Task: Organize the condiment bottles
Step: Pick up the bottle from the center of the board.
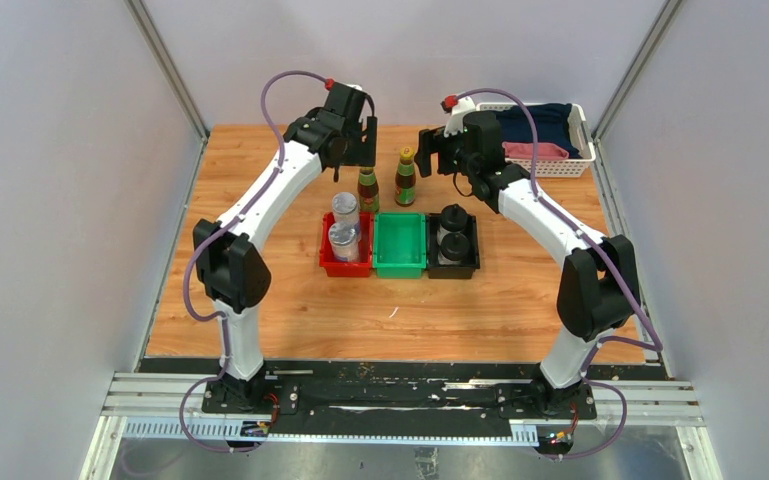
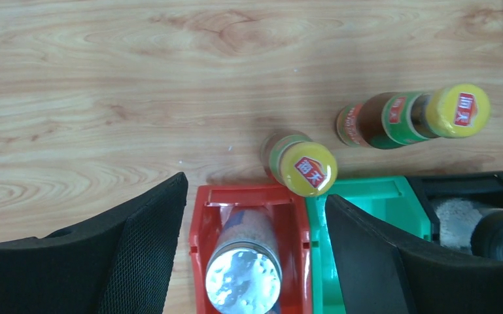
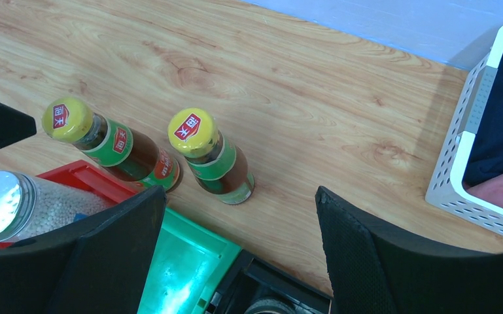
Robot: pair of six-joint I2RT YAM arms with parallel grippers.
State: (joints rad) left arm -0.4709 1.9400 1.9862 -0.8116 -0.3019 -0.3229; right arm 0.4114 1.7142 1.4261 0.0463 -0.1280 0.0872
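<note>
Four of the six condiment bottles looked sorted, and two were left for you to place.

Three bins sat in a row near the middle of the tabletop.
- **The red bin** (image 1: 326,262), on the left, held two silver-lidded jars (image 1: 344,225), one behind the other.
- **The black bin** (image 1: 453,270), on the right, held two pale bottles with black domed caps (image 1: 452,230), also one behind the other.
- **The green bin** (image 1: 400,247), between them, held nothing.

Two brown bottles with yellow caps stood upright on the bare wood, just past the bins' far rims.
- **The left brown bottle** (image 2: 301,167) stood close against the rims where the red and green bins met.
- **The right brown bottle** (image 2: 409,118) stood a little farther toward the far edge and apart from the other.

Judging by the pairs already made, the green bin was probably meant for these two.

Your left gripper (image 2: 255,196) hovered above the left brown bottle with its jaws spread wide, holding nothing. Your right gripper (image 3: 241,196) hung near the right brown bottle, also spread wide and empty.

At the far right corner of the tabletop, a white slatted basket (image 1: 560,167) held folded dark blue and pink cloth, and looked unrelated to the sorting.
</note>
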